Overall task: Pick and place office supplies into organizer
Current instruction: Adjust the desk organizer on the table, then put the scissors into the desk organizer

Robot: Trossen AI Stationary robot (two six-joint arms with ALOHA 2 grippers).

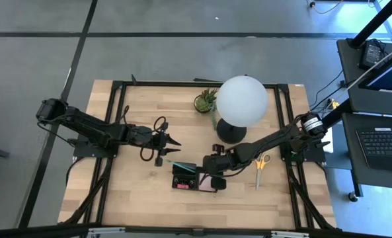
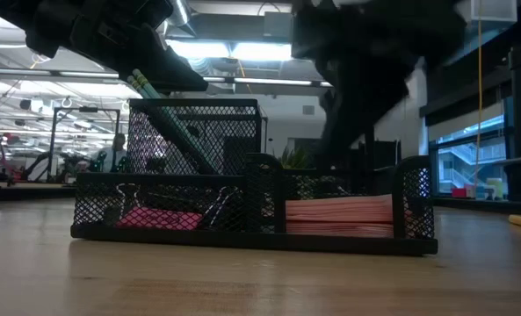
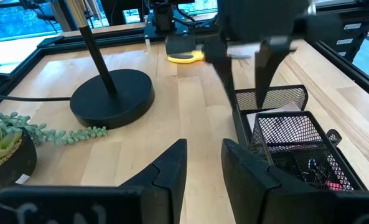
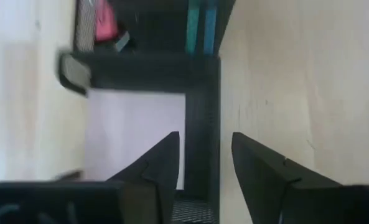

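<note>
our right claw (image 4: 204, 163) hangs open astride the organizer (image 1: 194, 177) wall over the sticky pad (image 4: 134, 134); lifting carelessly, we risk snagging mesh.

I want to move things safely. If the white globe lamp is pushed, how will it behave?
The lamp probably tips rather than slides: its big globe sits high on a thin stem. The flat round base may steady it against light nudges. The globe looks fragile, so I would push low, at the base.

floor (image 1: 182, 53): grey, dark seams | desk with laptop (image 1: 384, 142): beside table | ceiling strip lights (image 2: 234, 53): on
</note>
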